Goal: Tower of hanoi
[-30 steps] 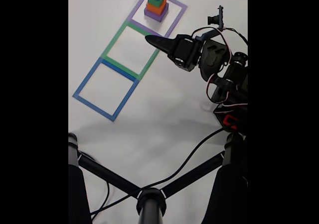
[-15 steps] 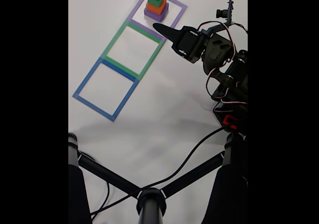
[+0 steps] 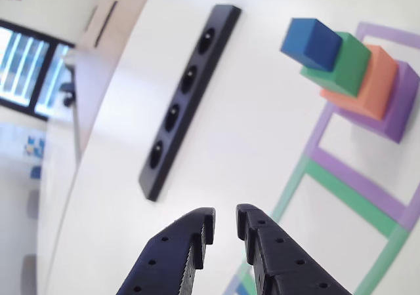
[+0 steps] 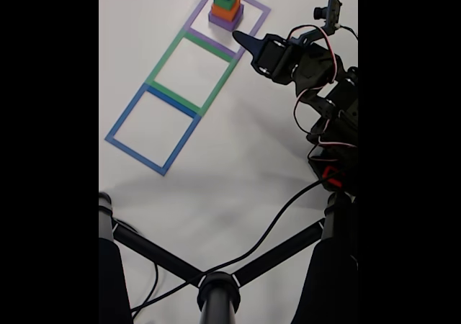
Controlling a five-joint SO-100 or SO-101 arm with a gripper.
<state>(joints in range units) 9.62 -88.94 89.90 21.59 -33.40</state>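
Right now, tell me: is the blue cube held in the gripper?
No. The blue cube sits atop the green block, while the gripper is apart and empty.

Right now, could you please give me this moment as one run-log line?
stack: blue cube on green block, salmon-orange block, purple block, in purple outline | gripper: slightly open, empty, short of stack | green outline, blue outline: empty

- White table [image 4: 238, 165]: matte, plain surface.
- Three square tape outlines in a touching row, flat on the table: purple outline [image 4: 261, 11], green outline [image 4: 164, 59], blue outline [image 4: 127, 115].
- Purple block [image 4: 225, 21]: rests directly on the table inside the purple outline, bottom of the stack; also seen in the other view [image 3: 408, 105].
- Black bar with four round holes [image 3: 187, 92]: lies flat, well apart from the outlines.
- Black cable [image 4: 270, 230]: runs across the table.
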